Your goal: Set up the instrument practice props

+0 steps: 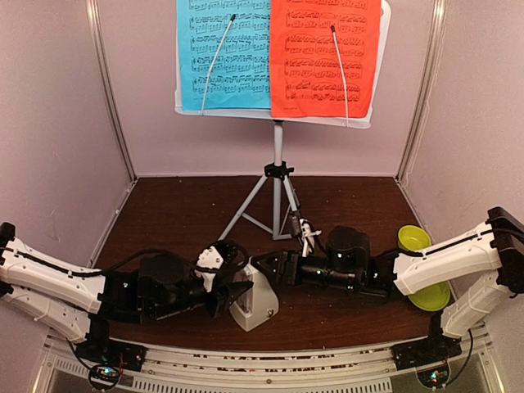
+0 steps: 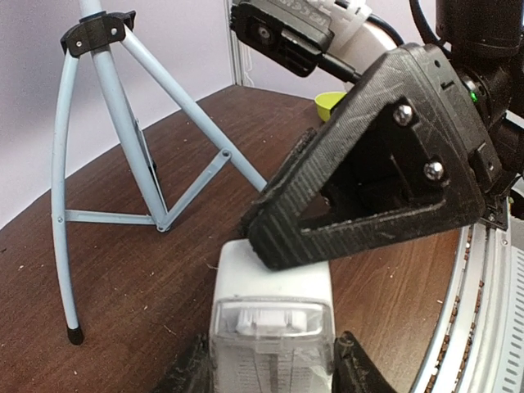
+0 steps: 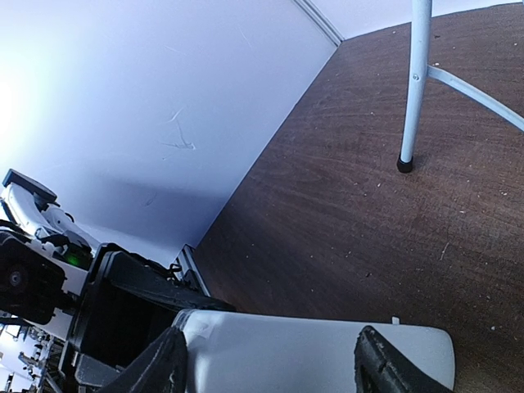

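Observation:
The white perforated stand desk (image 1: 327,121) stands at the back on its grey tripod (image 1: 278,176), with the blue sheet (image 1: 223,53) on the left and the red sheet (image 1: 323,57) on the right, each under a thin wire retainer. The small white metronome (image 1: 255,309) stands on the table near the front. My left gripper (image 1: 237,296) is shut on its sides (image 2: 274,303), one finger (image 2: 190,370) on each flank. My right gripper (image 1: 264,266) is open over the metronome's top (image 3: 286,352), and one of its fingers (image 2: 278,241) rests on the metronome.
Two lime-green round dishes (image 1: 413,239) (image 1: 432,295) lie at the right, by my right arm. The tripod legs (image 2: 123,123) spread just behind the metronome, one foot (image 3: 404,164) close by. Pale walls enclose the table on three sides.

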